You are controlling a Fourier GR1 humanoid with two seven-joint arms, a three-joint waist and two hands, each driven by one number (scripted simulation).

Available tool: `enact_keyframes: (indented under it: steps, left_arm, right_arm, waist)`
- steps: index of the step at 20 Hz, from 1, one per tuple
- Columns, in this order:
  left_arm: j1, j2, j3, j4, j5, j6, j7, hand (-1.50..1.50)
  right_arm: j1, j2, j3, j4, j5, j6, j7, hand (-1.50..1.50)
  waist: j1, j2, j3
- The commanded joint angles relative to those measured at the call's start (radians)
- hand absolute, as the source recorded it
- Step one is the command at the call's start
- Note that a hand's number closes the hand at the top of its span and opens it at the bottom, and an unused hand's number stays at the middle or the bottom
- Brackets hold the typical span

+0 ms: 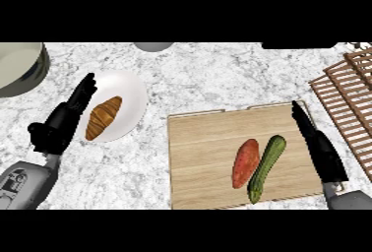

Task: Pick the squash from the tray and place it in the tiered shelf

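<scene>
Right hand (320,147): fingers straight, pressed together, holding nothing, over the tray's (207,147) right edge. Squash (266,167) lies on the tray just left of the hand, beside a red vegetable (245,162). Shelf (349,103) at the desk's (218,74) right edge. Left hand (65,120): fingers straight, over the left rim of a plate (131,93) holding a croissant (104,117).

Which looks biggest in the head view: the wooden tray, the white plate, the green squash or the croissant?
1. Wooden tray
2. White plate
3. Green squash
4. Croissant

The squash looks only a little longer than the croissant, and slimmer, so that order is unsure.
</scene>
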Motion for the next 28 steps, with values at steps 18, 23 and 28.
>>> enact_keyframes:
  steps: [18,23,28]
  left_arm:
    - [0.227,-0.117,0.084,0.105,0.184,0.065,0.248,0.00]
    - [0.184,-0.066,0.098,0.059,0.193,0.035,0.336,0.00]
    - [0.182,-0.118,0.069,0.063,0.165,0.054,0.313,0.00]
  right_arm:
    - [0.867,0.102,-0.190,-0.637,0.061,-0.505,0.077,-1.50]
    - [1.041,-0.033,-0.150,-0.911,0.122,-0.456,0.274,-1.50]
    - [1.029,-0.142,-0.096,-1.074,0.308,-0.469,0.612,-1.50]
  waist:
    - [-0.015,-0.060,0.007]
    - [0.003,-0.056,0.006]
    - [0.038,-0.044,0.005]
